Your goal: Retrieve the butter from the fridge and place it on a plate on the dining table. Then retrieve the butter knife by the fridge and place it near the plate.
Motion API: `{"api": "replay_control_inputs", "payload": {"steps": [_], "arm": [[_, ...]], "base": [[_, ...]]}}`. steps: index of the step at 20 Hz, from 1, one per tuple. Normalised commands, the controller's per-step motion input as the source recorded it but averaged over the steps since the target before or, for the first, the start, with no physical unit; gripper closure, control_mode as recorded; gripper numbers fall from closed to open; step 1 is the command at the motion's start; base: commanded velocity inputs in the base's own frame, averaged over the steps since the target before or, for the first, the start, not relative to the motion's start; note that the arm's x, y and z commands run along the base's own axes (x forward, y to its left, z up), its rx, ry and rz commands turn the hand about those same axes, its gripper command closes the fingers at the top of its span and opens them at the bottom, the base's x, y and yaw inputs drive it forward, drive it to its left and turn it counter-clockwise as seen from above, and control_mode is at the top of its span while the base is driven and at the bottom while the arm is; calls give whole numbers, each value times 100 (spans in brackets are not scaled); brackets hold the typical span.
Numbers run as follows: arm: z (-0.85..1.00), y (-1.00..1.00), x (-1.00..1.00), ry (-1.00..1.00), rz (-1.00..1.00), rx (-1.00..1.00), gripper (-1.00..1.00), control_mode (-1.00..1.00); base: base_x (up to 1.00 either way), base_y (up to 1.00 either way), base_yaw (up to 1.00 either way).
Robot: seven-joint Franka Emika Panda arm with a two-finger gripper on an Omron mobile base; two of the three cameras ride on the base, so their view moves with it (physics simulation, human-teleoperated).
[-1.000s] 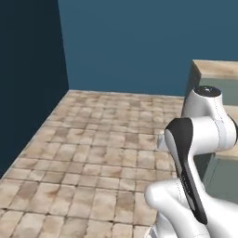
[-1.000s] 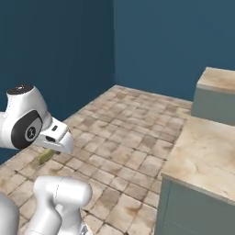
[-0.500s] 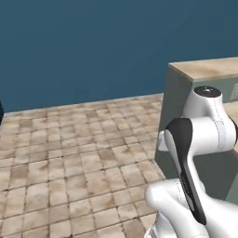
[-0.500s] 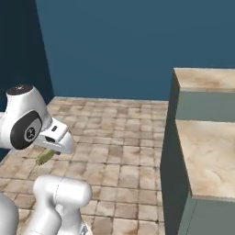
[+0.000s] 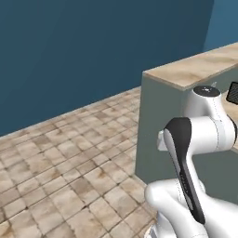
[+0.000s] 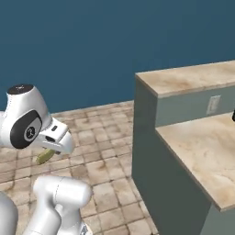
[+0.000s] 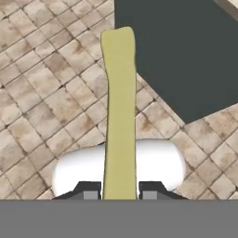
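Tool (image 7: pixel 120 190) clamps butter (image 7: pixel 119 107) at its near end; stick projects toward 12 o'clock; judged light, soft, slippery; grip gently.

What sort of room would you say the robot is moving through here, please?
Probably a kitchen or dining area: a stepped counter with a beige marbled stone top, a tiled floor, dark blue walls, and butter held in the gripper.

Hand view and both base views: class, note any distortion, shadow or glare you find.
Hand view: the butter looks stretched long by closeness, sharp, flatly lit. Right base view: the dining table shows soft shading, no glare. Left base view: floor tiles crisp, shadowless.
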Motion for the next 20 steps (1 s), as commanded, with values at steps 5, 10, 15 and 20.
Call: {"api": "replay_control_inputs", "payload": {"steps": [5, 10, 15, 20], "arm": [[0, 0, 0, 0, 0, 0, 100, 100], [0, 0, 0, 0, 0, 0, 100, 100], [0, 0, 0, 0, 0, 0, 100, 100], [0, 0, 0, 0, 0, 0, 100, 100]], "base": [[89, 100, -48], [79, 100, -40], [68, 100, -38], [55, 100, -34]]}}
